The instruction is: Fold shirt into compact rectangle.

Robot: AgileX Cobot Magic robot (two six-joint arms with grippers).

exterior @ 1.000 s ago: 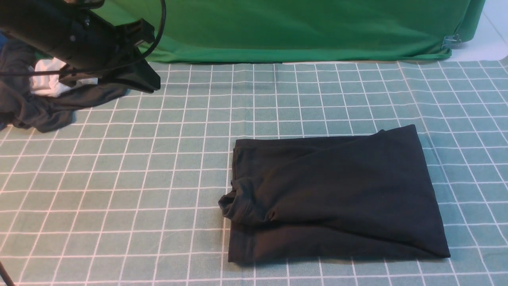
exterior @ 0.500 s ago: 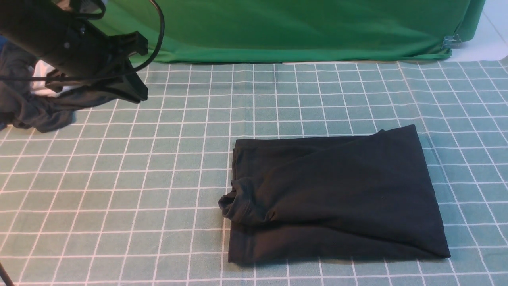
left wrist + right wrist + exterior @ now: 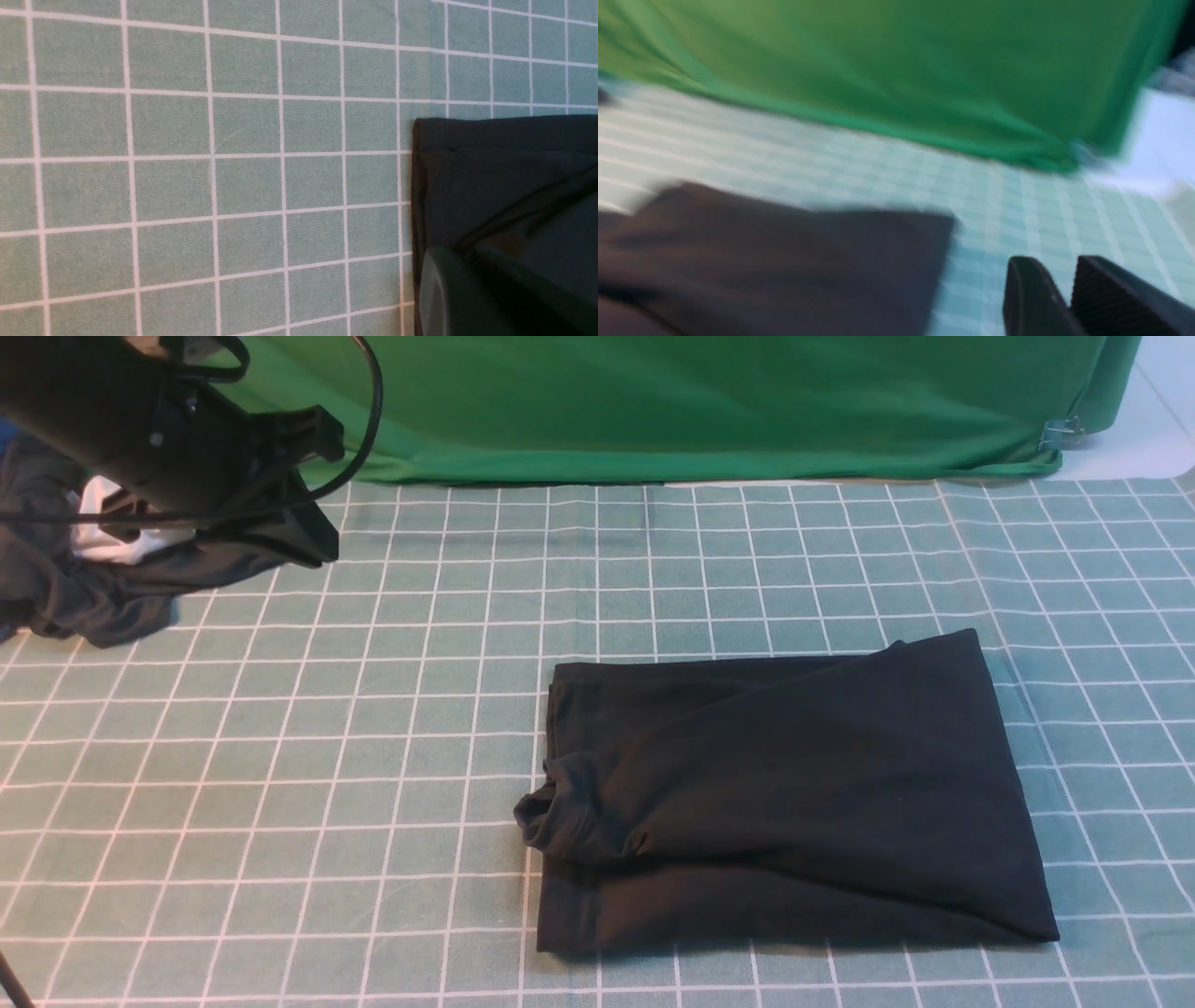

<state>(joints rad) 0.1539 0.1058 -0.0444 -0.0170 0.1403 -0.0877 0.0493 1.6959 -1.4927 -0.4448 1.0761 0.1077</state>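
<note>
Overhead, the left hand [image 3: 313,537] hangs closed and empty, far from the shirt [image 3: 784,803].

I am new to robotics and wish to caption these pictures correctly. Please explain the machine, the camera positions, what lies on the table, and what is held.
It is a robot with two arms, each ending in a gripper. The front view looks forward from between the arms; the other two come from wrist cameras. On the checked tablecloth lies the black shirt, folded into a rough rectangle. Far left, a dark grey garment is bunched with a white cloth. The left gripper hovers there, shut and empty. The right gripper, seen only in its blurred wrist view, is slightly open and empty.
</note>
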